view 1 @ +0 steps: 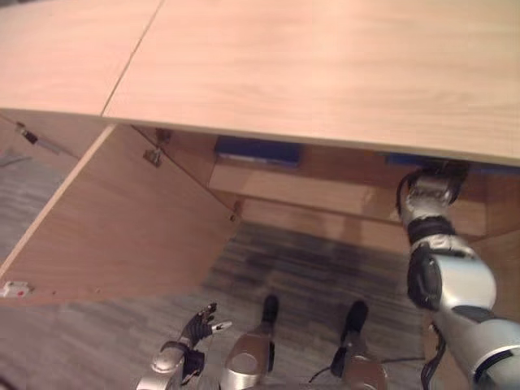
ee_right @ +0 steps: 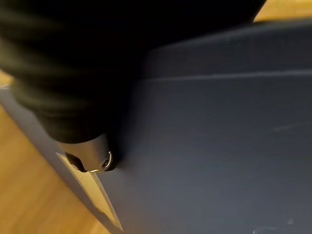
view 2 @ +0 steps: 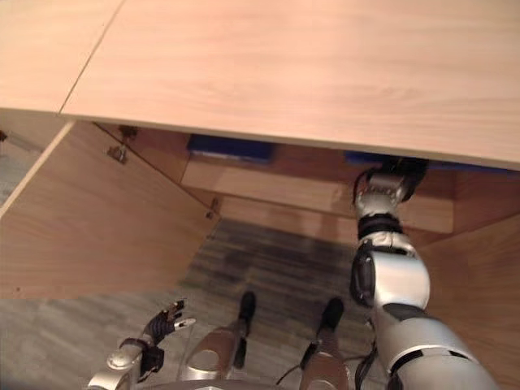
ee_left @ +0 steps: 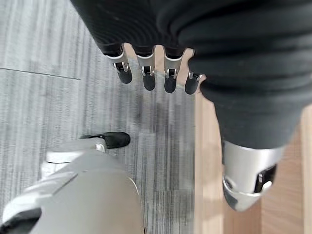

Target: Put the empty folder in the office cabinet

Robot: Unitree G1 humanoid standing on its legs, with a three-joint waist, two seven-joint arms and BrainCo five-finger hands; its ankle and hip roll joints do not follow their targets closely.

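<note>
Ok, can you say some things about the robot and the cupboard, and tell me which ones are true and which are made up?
1. The cabinet door is open. True.
2. The right arm reaches in under the cabinet top. True; it goes in toward the shelf.
3. The left hand is holding the folder. False; it hangs low over the floor with straight fingers and holds nothing.
4. Something blue lies on the shelf inside. True.
5. The folder at the right hand is bright red. False; in the right wrist view it looks dark blue-grey.
</note>
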